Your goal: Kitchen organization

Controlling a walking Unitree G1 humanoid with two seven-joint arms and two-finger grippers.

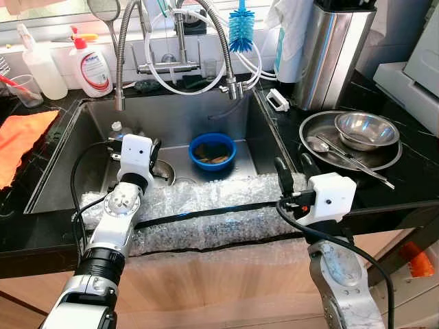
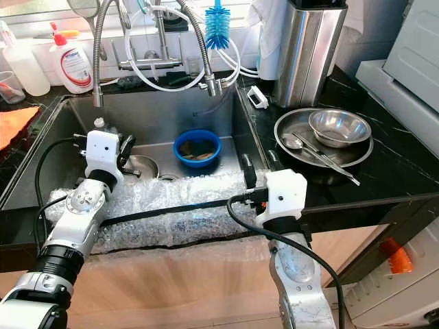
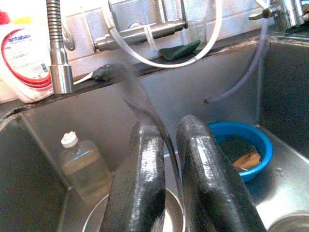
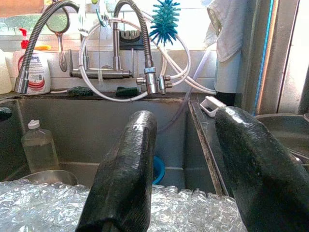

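The robot stands square to the steel sink [image 1: 96,137], both arms reaching over its front edge, where a strip of bubble wrap [image 1: 206,212] is laid along the rim, presumably as padding so the arms do not knock the metal.

The left gripper [image 1: 155,152] is down inside the basin near its left half, fingers [image 3: 203,174] drawn almost together with a thin dark utensil pinched between them. Just below it lies a small steel bowl [image 1: 163,171] on the sink floor, and I'd guess that is what it is lining up on, though the arm hides most of the bowl. A clear bottle [image 3: 82,166] with a white cap leans in the back left corner of the basin.

The blue bowl [image 1: 212,149] sits towards the back of the sink floor under the faucet [image 1: 230,82], holding what looks like a scouring sponge and some scraps.

The right gripper [image 1: 293,168] hangs over the front right corner of the sink, its fingers [image 4: 125,169] spread wide and empty, seemingly waiting its turn. On the black counter [image 1: 418,171] to its right a round steel tray [image 1: 312,127] carries a steel bowl [image 1: 365,129] and a spoon, already gathered together. A dish soap bottle [image 1: 91,65] stands on the back ledge, and an orange cloth [image 1: 20,140] lies on the counter left of the sink.
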